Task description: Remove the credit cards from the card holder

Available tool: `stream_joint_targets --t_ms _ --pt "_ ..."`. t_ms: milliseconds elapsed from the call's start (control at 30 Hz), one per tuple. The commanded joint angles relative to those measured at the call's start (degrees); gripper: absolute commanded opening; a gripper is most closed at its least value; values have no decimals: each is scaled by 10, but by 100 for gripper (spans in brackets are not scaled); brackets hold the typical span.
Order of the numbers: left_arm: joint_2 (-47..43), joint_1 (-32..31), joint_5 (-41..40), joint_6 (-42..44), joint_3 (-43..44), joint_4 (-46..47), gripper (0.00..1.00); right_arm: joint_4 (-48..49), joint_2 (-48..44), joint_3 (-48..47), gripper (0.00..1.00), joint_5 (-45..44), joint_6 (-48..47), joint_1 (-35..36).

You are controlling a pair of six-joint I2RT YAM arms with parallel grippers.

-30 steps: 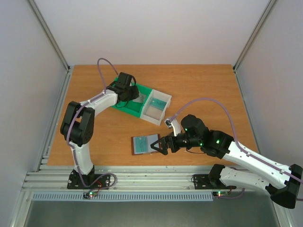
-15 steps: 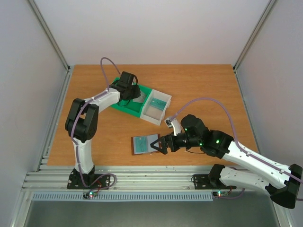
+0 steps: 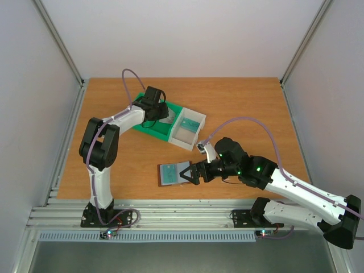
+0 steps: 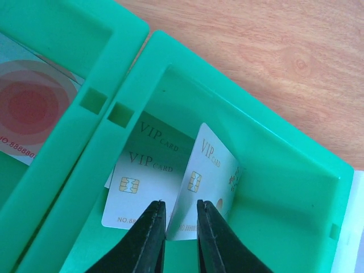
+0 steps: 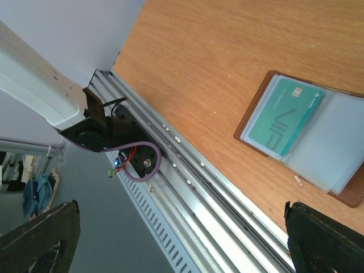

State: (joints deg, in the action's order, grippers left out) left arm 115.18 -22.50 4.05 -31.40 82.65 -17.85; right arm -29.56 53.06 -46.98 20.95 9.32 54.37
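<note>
The left hand (image 3: 160, 110) reaches down into the green bin (image 4: 273, 187) toward the far left of the tabletop (image 3: 244, 102). Its two dark fingers are parted only a little, and a white card (image 4: 209, 170) printed VIP stands tilted in the bin with its lower edge in the gap between them; the gap is wider than the card is thick, so the hand is slightly open rather than pinching. A second white card (image 4: 136, 187), also marked VIP and showing a gold chip, lies flat on the bin floor, partly under the tilted one; a further VIP print shows behind these, though I cannot tell whether it is a third card. Across the wall, in the neighbouring green compartment, lies a red-patterned card (image 4: 31, 108); a white bin (image 3: 197, 118) sits against the green one on its right.

The card holder (image 5: 338, 142) lies open and flat on the tabletop near the front edge, well apart from the bins; a teal card (image 5: 281, 116) is tucked in the pocket farther from the right hand (image 3: 187, 174), and the nearer pocket is a pale clear sleeve. The right hand hovers well above the holder's right edge with its fingers spread wide, gripping nothing.
</note>
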Motion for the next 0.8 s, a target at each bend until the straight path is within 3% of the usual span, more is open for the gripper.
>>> stream_joint_targets --t_ms 0,333,600,767 --pt "8 2 -11 12 22 4 18 13 0 -4 98 -8 7 -1" --pt "-12 1 7 18 22 0 21 1 -3 -2 99 -32 15 -1" --pt "-59 2 22 19 15 -10 38 -13 -15 -4 98 -52 23 -1" --pt "-94 2 26 17 9 -22 44 -19 -20 -2 98 -62 38 -1"
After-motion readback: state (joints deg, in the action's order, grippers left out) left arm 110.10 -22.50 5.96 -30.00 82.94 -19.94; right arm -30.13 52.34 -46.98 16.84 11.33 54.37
